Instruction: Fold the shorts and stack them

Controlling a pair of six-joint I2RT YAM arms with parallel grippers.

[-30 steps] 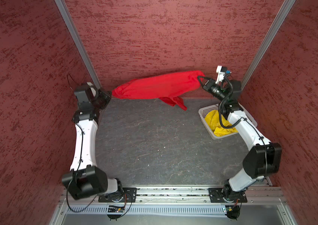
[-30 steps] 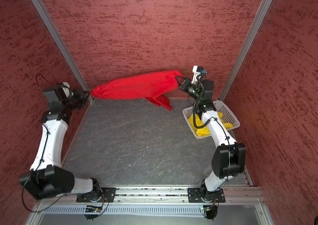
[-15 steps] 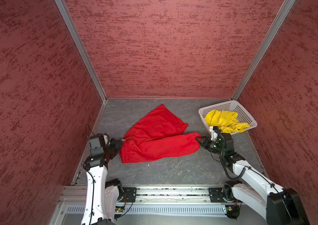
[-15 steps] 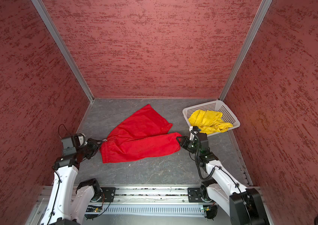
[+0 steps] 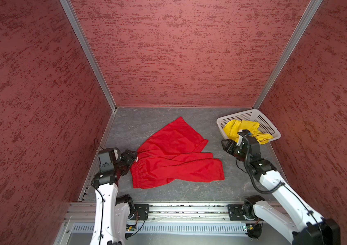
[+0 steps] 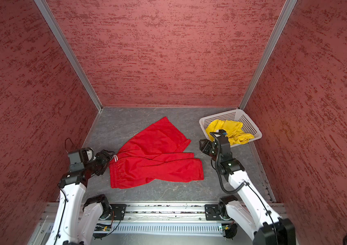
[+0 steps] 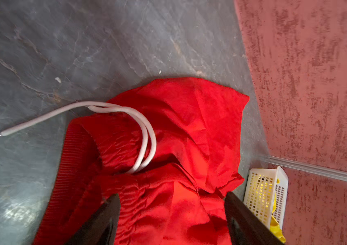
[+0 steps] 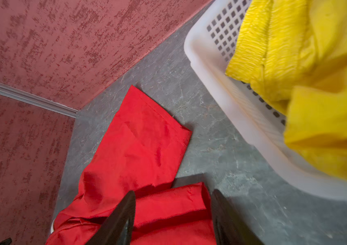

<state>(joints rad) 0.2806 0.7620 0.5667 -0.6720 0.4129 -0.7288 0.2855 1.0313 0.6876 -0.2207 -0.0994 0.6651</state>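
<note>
The red shorts (image 5: 174, 157) (image 6: 153, 161) lie spread on the grey floor, waistband at the left and legs pointing right and back. My left gripper (image 5: 131, 158) (image 6: 106, 157) is open at the waistband's left end. In the left wrist view its jaws (image 7: 171, 212) stand wide over the gathered red waist (image 7: 189, 118) and a white drawstring (image 7: 145, 131). My right gripper (image 5: 226, 146) (image 6: 204, 146) is open, off the leg ends, with red fabric (image 8: 138, 144) showing between its jaws (image 8: 172, 207). The yellow shorts (image 5: 247, 129) (image 6: 230, 129) (image 8: 317, 84) lie crumpled in the basket.
A white perforated basket (image 5: 240, 113) (image 6: 221, 115) (image 8: 206, 53) (image 7: 264, 191) stands in the back right corner, just behind my right gripper. Red textured walls close in the floor on three sides. A metal rail runs along the front edge (image 5: 179, 209).
The red shorts, held stretched in the air at the back, came down onto the floor. Both grippers have since opened and let go, and the right one has drawn back toward the basket.
</note>
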